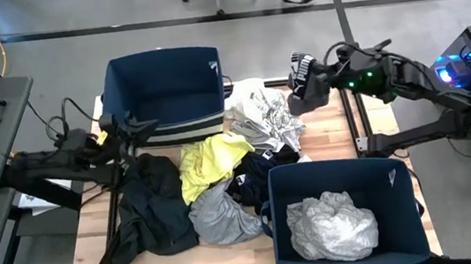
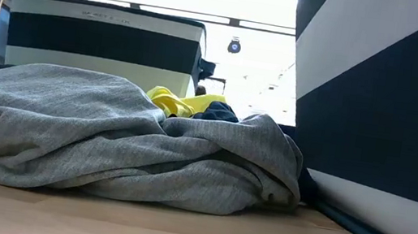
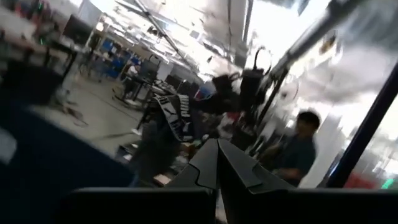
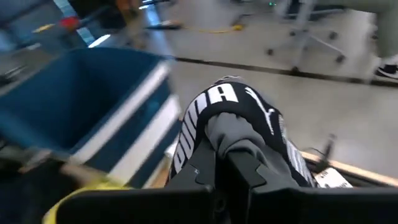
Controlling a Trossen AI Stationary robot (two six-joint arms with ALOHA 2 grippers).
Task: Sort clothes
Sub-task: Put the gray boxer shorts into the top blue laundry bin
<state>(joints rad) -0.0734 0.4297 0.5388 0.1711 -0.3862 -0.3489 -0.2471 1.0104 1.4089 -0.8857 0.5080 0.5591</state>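
The wooden worktop (image 1: 232, 255) carries two navy bins: a far bin (image 1: 163, 91), which looks empty, and a near bin (image 1: 344, 208), which already holds a pale grey-white garment (image 1: 331, 226). Between them lies the unsorted heap: a black garment (image 1: 151, 208) on the left, a yellow one (image 1: 206, 165), a grey one (image 1: 218, 216), a white printed one (image 1: 262, 116) and a small dark piece (image 1: 262, 166).

The step in hand looks like a carry. The right claw (image 1: 302, 75) is closed on a black garment with white lettering (image 4: 233, 121), held up in the air over the worktop's far right corner, just beside the far bin. The next move calls for bringing it to the left claw, which opens to take it in front of the far bin.

The left claw (image 1: 134, 126) hovers at the far bin's left wall, above the black garment; its fingers meet in the wrist view, gripping nothing. Open room lies above the bins; the heap crowds the middle, and the right arm sits near the worktop's edge.
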